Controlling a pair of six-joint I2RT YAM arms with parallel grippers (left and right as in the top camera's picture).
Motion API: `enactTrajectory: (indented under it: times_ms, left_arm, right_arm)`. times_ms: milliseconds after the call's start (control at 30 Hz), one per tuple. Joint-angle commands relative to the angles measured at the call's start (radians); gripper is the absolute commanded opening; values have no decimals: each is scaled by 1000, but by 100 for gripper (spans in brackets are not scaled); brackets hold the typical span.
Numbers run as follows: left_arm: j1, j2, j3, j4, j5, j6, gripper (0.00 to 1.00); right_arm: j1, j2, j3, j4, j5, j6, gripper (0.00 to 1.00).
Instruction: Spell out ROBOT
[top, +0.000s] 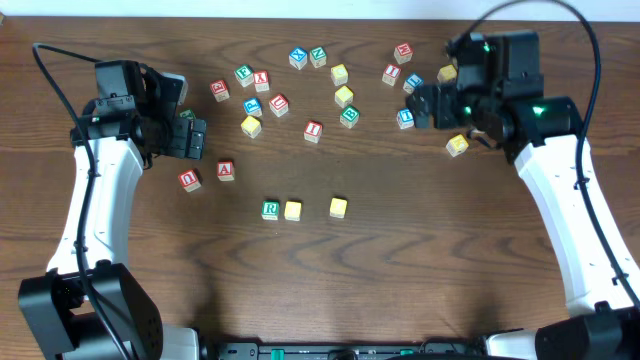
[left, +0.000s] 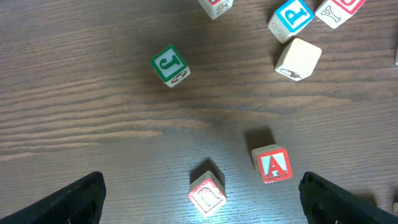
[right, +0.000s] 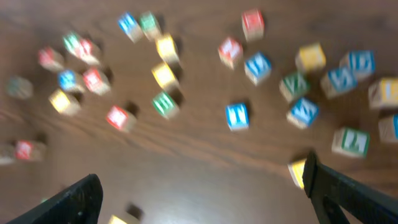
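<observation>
Table (top: 420, 270): dark wood-grain, matt. A cube (left: 272, 165): pale wood, painted red face, slightly glossy (edges bare). Yellow cube (left: 298, 57): light wood, painted yellow face, smooth. Left gripper (top: 197, 140): matt black plastic. Left arm shell (top: 98, 205): white smooth plastic.

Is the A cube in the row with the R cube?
No, the A cube lies apart, up and left of the R cube, which sits beside a yellow cube.
</observation>
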Motion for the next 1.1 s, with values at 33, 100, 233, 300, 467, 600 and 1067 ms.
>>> enactTrajectory:
  times_ms: [33,100,233,300,467,600,1067]
  left_arm:
    - [-1,11,22,-3,12,6,98]
    - [-1,11,22,-3,12,6,98]
    - [-1,11,22,-3,12,6,98]
    - [-1,11,22,-3,12,6,97]
    - [-1,11,22,-3,12,6,98]
    - [-1,11,22,-3,12,6,98]
    - [-1,11,22,-4,12,6,98]
  right_arm:
    - [76,23,114,-3,126,168,99]
    - [110,31,139,-2,188,224,99]
    - [171,53,169,6,269,266,99]
    - [195,75,183,5,279,251,99]
    - [222,177,232,-47,252,192,99]
    - [222,286,296,-121,210,166,99]
    - [221,478,459,-301,15,-208,99]
